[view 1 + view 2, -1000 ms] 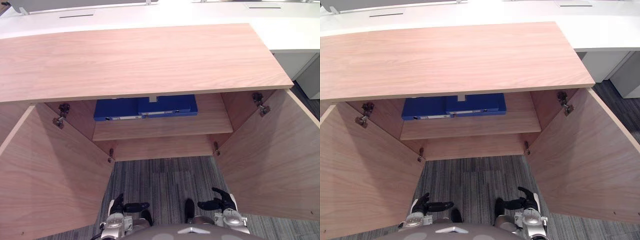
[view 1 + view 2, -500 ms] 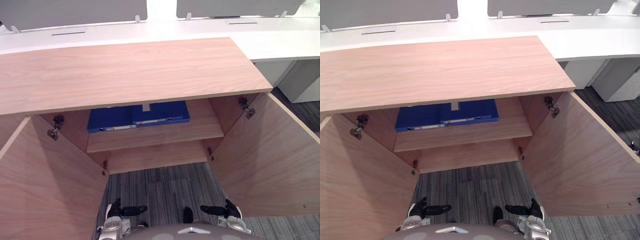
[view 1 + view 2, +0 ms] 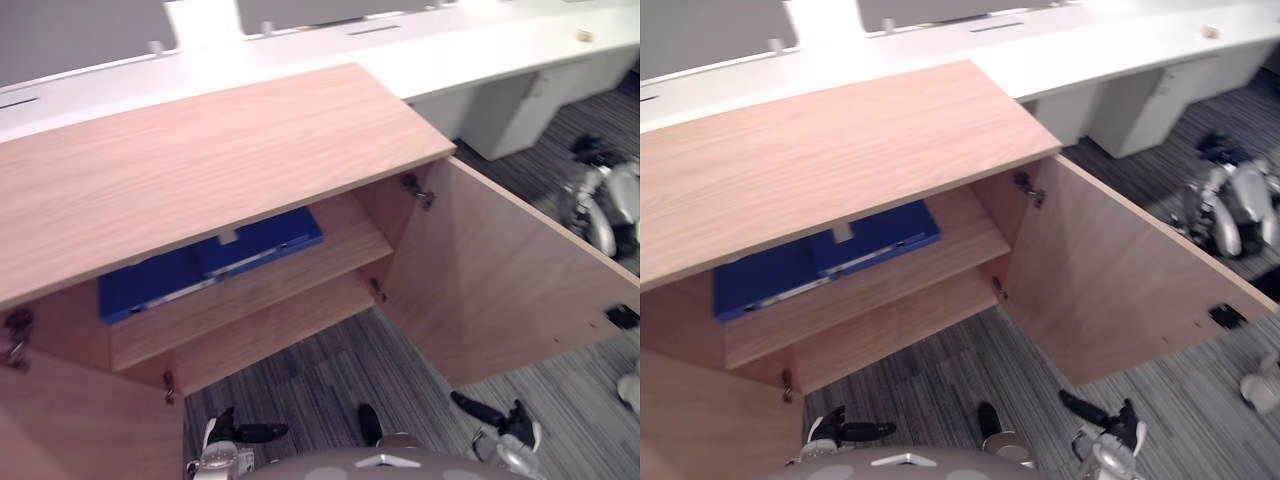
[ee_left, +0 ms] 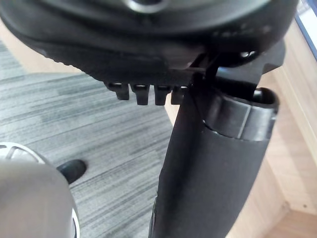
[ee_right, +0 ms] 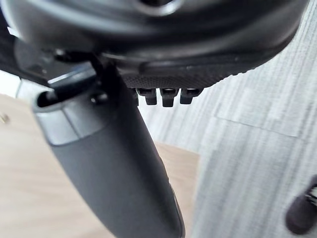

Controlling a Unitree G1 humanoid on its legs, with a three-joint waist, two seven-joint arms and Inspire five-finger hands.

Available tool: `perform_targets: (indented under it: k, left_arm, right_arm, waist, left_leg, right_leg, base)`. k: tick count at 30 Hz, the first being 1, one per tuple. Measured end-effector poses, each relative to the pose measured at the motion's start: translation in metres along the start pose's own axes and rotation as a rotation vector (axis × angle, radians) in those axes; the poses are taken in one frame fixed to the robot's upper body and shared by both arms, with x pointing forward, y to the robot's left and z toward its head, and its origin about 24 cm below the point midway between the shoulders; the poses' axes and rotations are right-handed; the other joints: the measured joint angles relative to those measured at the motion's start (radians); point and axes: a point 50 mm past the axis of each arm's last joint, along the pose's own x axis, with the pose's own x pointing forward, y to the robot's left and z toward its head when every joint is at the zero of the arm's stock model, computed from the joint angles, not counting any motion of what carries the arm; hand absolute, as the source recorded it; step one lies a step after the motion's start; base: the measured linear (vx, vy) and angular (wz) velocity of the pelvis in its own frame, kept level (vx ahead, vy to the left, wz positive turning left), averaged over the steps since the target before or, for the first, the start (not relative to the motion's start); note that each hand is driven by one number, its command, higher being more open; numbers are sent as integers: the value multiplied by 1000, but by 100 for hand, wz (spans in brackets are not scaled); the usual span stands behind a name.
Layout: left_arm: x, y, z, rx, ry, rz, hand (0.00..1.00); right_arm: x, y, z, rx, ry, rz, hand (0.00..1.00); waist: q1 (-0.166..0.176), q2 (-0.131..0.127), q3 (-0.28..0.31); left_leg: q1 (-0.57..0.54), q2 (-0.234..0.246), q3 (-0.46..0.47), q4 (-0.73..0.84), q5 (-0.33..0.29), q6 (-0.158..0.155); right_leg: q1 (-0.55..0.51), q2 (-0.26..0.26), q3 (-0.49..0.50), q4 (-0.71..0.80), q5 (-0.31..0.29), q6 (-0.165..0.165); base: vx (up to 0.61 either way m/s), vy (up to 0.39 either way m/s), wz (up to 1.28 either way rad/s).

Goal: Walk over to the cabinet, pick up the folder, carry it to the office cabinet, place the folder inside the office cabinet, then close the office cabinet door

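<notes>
Two blue folders [image 3: 210,262] lie flat, side by side, on the upper shelf of the wooden cabinet [image 3: 200,160]. Both cabinet doors stand wide open; the right door [image 3: 490,270] swings out towards me. My left hand [image 3: 235,438] hangs low over the carpet in front of the cabinet, fingers relaxed, thumb out, holding nothing. My right hand [image 3: 510,425] hangs low beside the right door, equally empty. The left wrist view shows the left hand [image 4: 213,173] over grey carpet with wood beside it. The right wrist view shows the right hand [image 5: 114,163] with wood behind it.
The left door [image 3: 70,430] stands open at the lower left. A long white desk [image 3: 450,50] runs behind the cabinet, with white units [image 3: 500,115] under it. A grey and black object [image 3: 600,195] stands on the striped carpet at the right.
The whole picture has swung, so the camera has turned to the right and the cabinet sits further left. The folders stay on the shelf. Both hands remain low and empty.
</notes>
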Motion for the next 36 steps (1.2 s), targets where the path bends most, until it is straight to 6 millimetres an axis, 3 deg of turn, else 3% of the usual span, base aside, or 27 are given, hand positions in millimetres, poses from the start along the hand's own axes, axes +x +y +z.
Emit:
perform_targets:
  k: [4, 8, 18, 26, 36]
  left_arm:
    - [1, -4, 10, 3, -29, -4, 100]
    - [1, -9, 16, 46, -59, -23, 100]
    - [-1, -16, 13, 101, -60, -69, 100]
    - [0, -19, 20, 115, -95, -93, 100]
    - [-1, -20, 11, 171, -78, -105, 100]
  right_arm:
    - [2, -4, 32, 56, -128, -41, 100]
    - [4, 9, 72, 102, -264, -34, 100]
    - [11, 19, 166, 117, -530, 11, 100]
    - [8, 35, 190, 4, -611, 118, 100]
    - [4, 44, 190, -27, -624, 163, 100]
  waist:
    - [-25, 6, 4]
    - [-54, 33, 23]
    - [-62, 82, 65]
    - [-63, 87, 63]
    - [-64, 90, 61]
  left_leg:
    - [3, 0, 49, 9, -15, -3]
    - [0, -4, 80, 14, -20, -6]
    - [-20, 14, 83, 23, -20, -11]
    - [-24, 31, 56, 20, -17, -16]
    - [-31, 15, 17, 19, -10, -15]
  right_leg:
    - [-23, 12, 50, 4, 8, 4]
    - [-47, 20, 92, 2, 21, 6]
    - [-73, 31, 78, -15, 25, -3]
    - [-72, 45, 50, -9, 38, -9]
    - [-72, 20, 13, -16, 37, -8]
  base:
    - [27, 28, -51]
    - [-17, 5, -33]
    - [-5, -8, -4]
    - [44, 1, 0]
    - [-52, -1, 8]
